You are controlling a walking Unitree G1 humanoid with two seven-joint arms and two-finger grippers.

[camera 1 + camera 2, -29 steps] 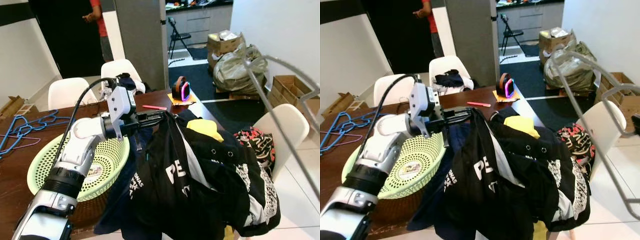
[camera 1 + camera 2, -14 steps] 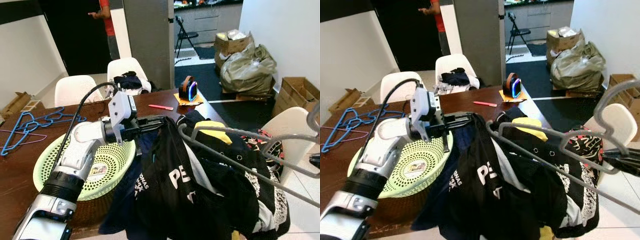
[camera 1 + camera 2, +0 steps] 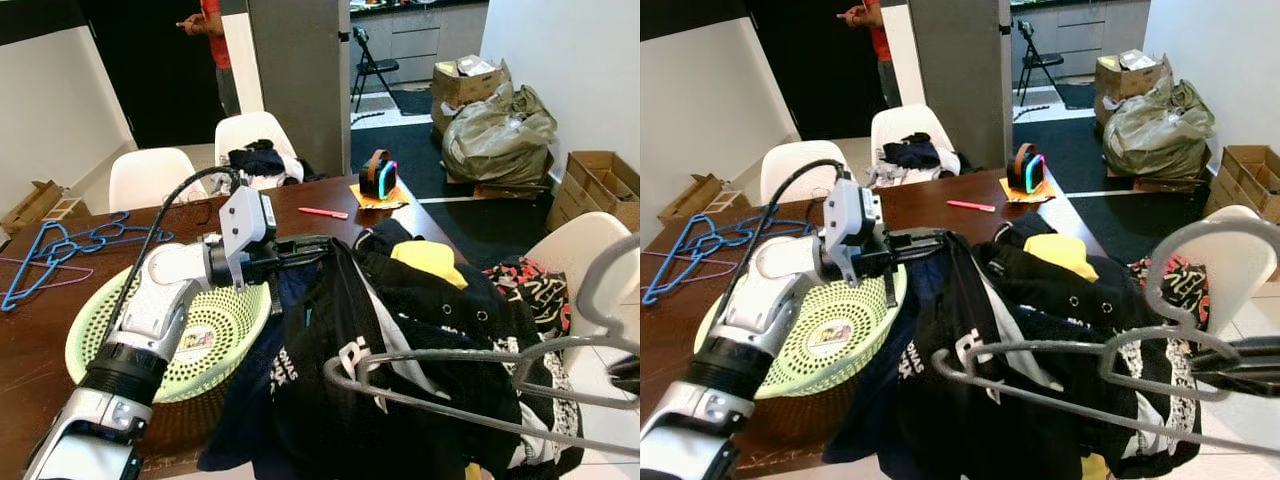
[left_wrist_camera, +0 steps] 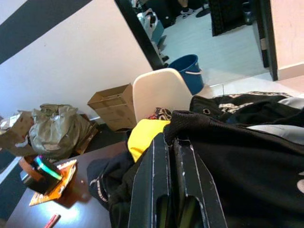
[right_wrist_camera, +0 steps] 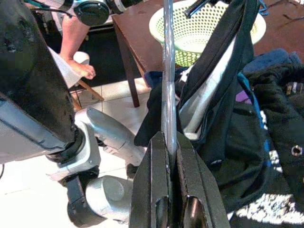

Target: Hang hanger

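two grippers engaged: left gripper pinches black jersey up, collar accessible; right gripper clamps grey hanger for insertion.

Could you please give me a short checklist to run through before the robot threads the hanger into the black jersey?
1. Left hand shut on the black jersey, holding it up: ok.
2. Right hand shut on the grey hanger: ok.
3. Hanger end lined up with the jersey's neck opening: cannot tell.
4. Hanger inside the jersey: not ok, it lies in front of it.
5. Green basket apart from the hanger: ok.
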